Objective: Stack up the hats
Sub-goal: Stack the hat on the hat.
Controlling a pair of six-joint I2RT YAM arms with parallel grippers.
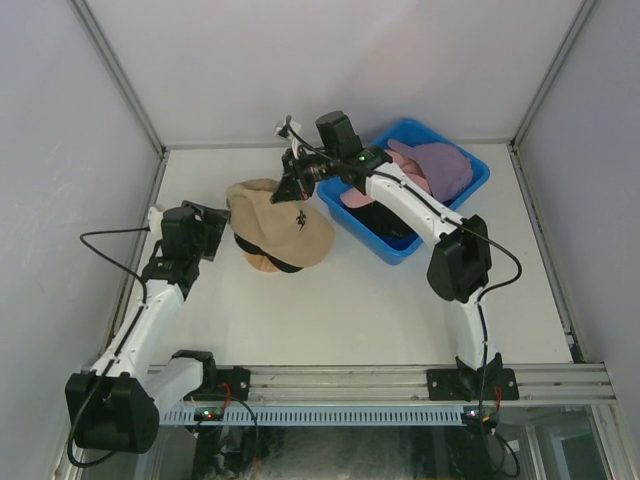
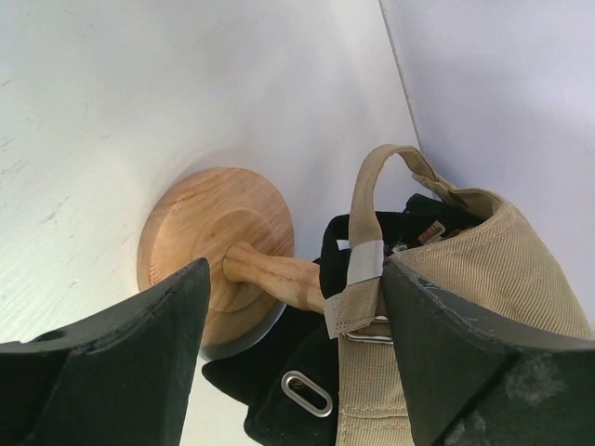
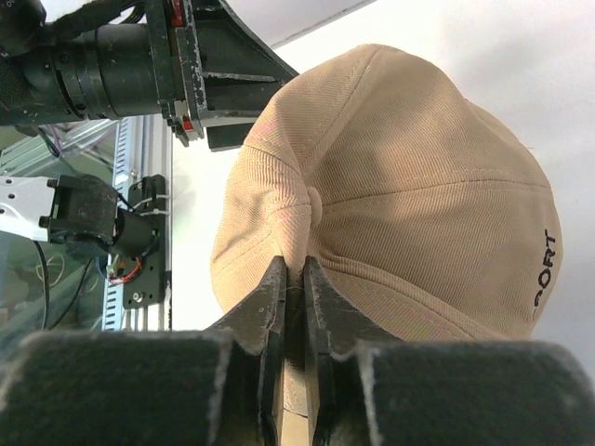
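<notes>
Nearest, bare table [image 1: 350, 320] runs wide between the arm bases and the stack. From the left the left gripper [image 1: 220, 232] reaches in low, jaws spread on either side of a back strap [image 2: 364, 251] on the tan cap [image 1: 290, 222] — the wooden stand [image 2: 218, 242] shows beneath. The right arm stretches across the blue bin [image 1: 400, 252], its right gripper [image 3: 293, 279] pinched tight on the tan cap's far edge. A purple cap [image 1: 445, 165] and a pink cap [image 1: 355, 198] lie in the bin.

Your overhead view looks down on the whole desk [image 1: 350, 310] from behind, your wrist views sit close to the shared tan hat [image 1: 270, 215], left at its underside, right at its crown.
</notes>
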